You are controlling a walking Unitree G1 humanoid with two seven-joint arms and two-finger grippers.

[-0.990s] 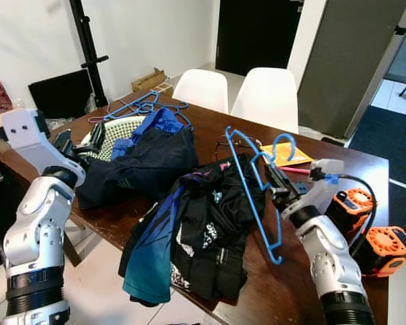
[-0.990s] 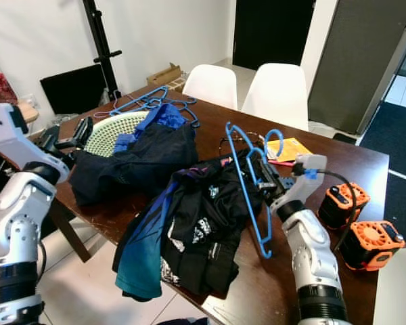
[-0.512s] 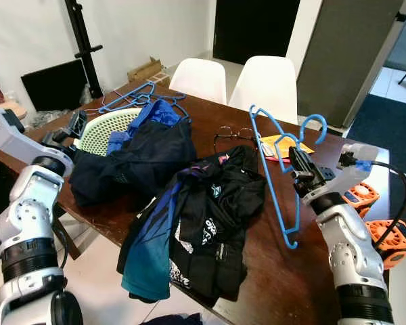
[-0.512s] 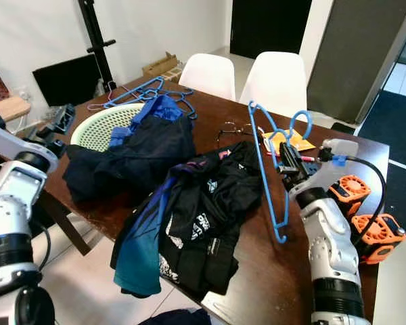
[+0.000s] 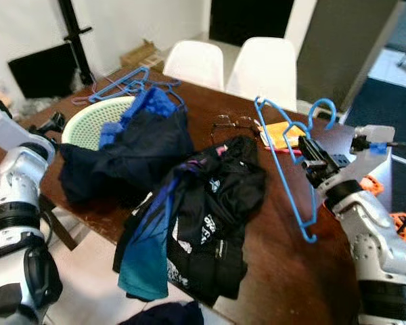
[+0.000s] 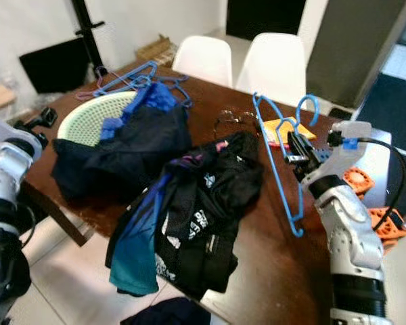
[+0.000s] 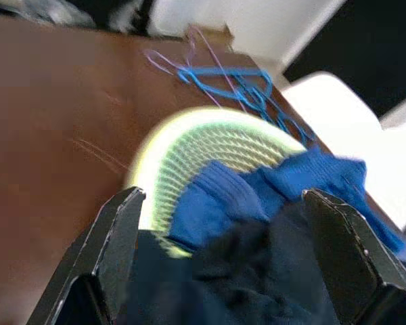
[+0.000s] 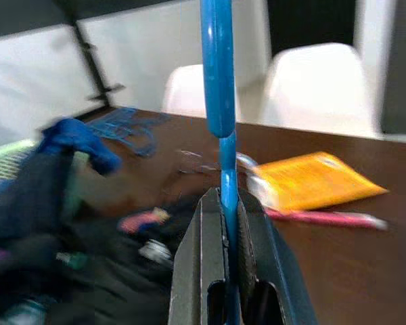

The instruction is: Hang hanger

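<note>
We see the right gripper [image 5: 310, 153] raised above the brown table [image 5: 277, 271], at about 3 o'clock of the head views. Its 2 black fingers [image 8: 201, 271] are clenched on a blue hanger [image 5: 289, 164], which is held in the air and tilted, the hook [image 5: 323, 110] pointing up at about 1 o'clock and the lower corner hanging down at about 5 o'clock. In the right wrist view the blue bar [image 8: 220, 101] runs straight out from between the pressed fingers.

The left gripper [image 7: 223, 261] is at the table edge, about 9 o'clock of the head views, just beside a pale green basket [image 5: 88, 126]. Its fingers stand wide apart (released, holding nothing), and between them the wrist camera looks at the basket and a blue cloth [image 7: 257, 196].

A dark garment [image 5: 125, 162] lies over the basket's side, and a black garment with a teal part [image 5: 196, 217] lies in the middle of the table and hangs over the near edge. More blue hangers [image 5: 132, 81] lie in a heap at about 11 o'clock, beyond the basket. A pair of glasses [image 5: 231, 123] and a yellow packet [image 5: 281, 132] lie near the far edge, the packet partly behind the held hanger. 2 white chairs [image 5: 267, 68] stand behind the table. An orange device [image 6: 355, 181] is at the right side, behind the right arm.
</note>
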